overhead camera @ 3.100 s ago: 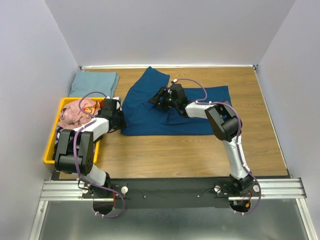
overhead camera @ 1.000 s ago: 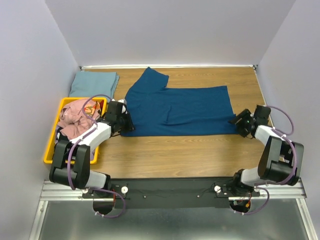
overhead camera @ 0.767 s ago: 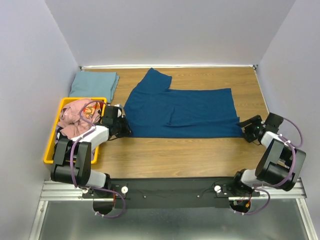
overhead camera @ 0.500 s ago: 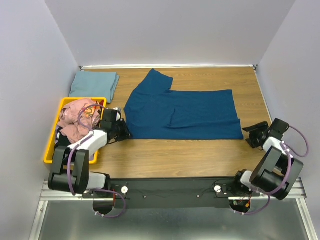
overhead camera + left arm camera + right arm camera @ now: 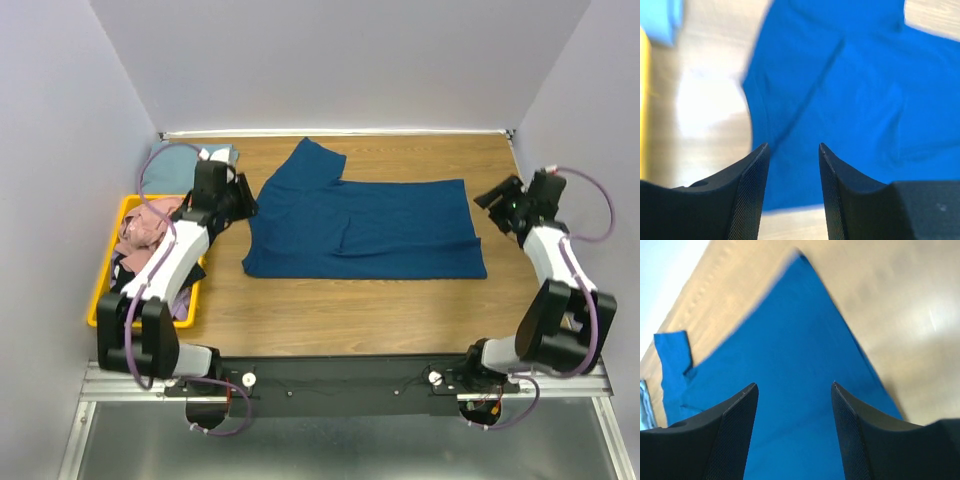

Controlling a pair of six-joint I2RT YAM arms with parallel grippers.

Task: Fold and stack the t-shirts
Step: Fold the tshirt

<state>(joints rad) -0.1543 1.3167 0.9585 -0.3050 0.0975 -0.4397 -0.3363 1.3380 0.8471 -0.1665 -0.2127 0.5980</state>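
Note:
A deep blue t-shirt (image 5: 365, 226) lies flat on the wooden table, with one sleeve (image 5: 305, 165) pointing to the far left. My left gripper (image 5: 243, 204) hovers at the shirt's left edge, open and empty; in the left wrist view it (image 5: 792, 146) looks down on the blue cloth (image 5: 855, 85). My right gripper (image 5: 486, 200) hangs off the shirt's far right corner, also open and empty, and the right wrist view (image 5: 794, 385) shows the blue t-shirt (image 5: 785, 340) below it. A pale grey-blue t-shirt (image 5: 160, 168) lies folded at the far left, partly behind the left arm.
A yellow bin (image 5: 98, 302) at the left edge holds a crumpled pink t-shirt (image 5: 140, 232) and darker cloth. White walls close in the table on three sides. Bare wood (image 5: 350, 310) runs between the blue shirt and the arm bases.
Both grippers have left the shirt's near corners and swung away from the bases, the left to the shirt's left edge, the right to its far right corner. The left jaws opened wider.

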